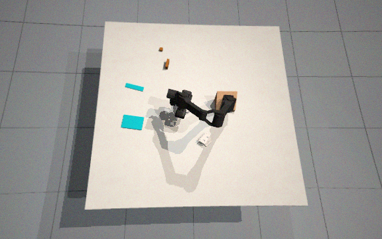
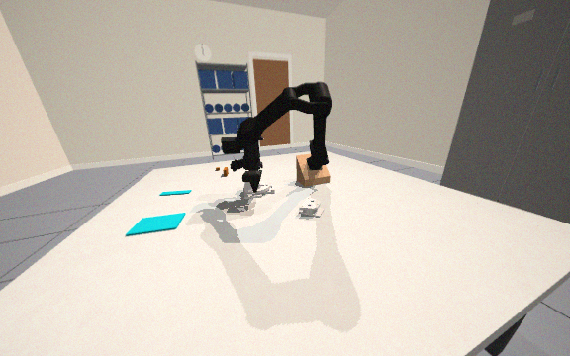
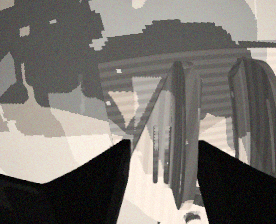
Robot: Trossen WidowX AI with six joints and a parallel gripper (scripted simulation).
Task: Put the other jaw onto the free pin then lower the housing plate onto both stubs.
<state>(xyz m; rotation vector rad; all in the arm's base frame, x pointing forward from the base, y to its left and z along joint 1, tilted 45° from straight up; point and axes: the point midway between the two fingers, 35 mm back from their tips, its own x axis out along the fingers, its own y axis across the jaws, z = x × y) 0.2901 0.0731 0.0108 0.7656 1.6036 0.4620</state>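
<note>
Wrist view shows the gripper (image 1: 180, 113) (image 2: 253, 189) (image 3: 162, 147) pinching a pale, slotted piece (image 3: 181, 125) between its fingertips. Its long axis runs up and down that picture, the narrow curved edge rising beyond the fingertips; whether it is a jaw or the housing plate cannot be told. One more curved upright piece (image 3: 261, 120) stands to its right, roughly parallel and apart, making two such pieces. Behind them spreads one pale, finely striped surface (image 3: 216, 75).

From the exterior, white parts (image 2: 266, 190) lie low at the fingertips, too small to count; pins and gear teeth cannot be made out. One separate white assembly (image 1: 205, 139) (image 2: 310, 207) sits on the table (image 1: 244, 166) (image 2: 414, 277), on the side toward the exterior camera, set askew to the table edges.

Cyan pieces number two: a flat, broad plate (image 1: 132, 122) (image 2: 156, 223) and a narrow bar (image 1: 134, 87) (image 2: 175, 193), whose long axis slopes gently down to the right from above. Orange pieces also number two: a small cube (image 1: 160, 49) (image 2: 218, 169) and an oblong block (image 1: 167, 64) (image 2: 226, 171) pointing nearly up the top view, its upper end leaning slightly right.
</note>
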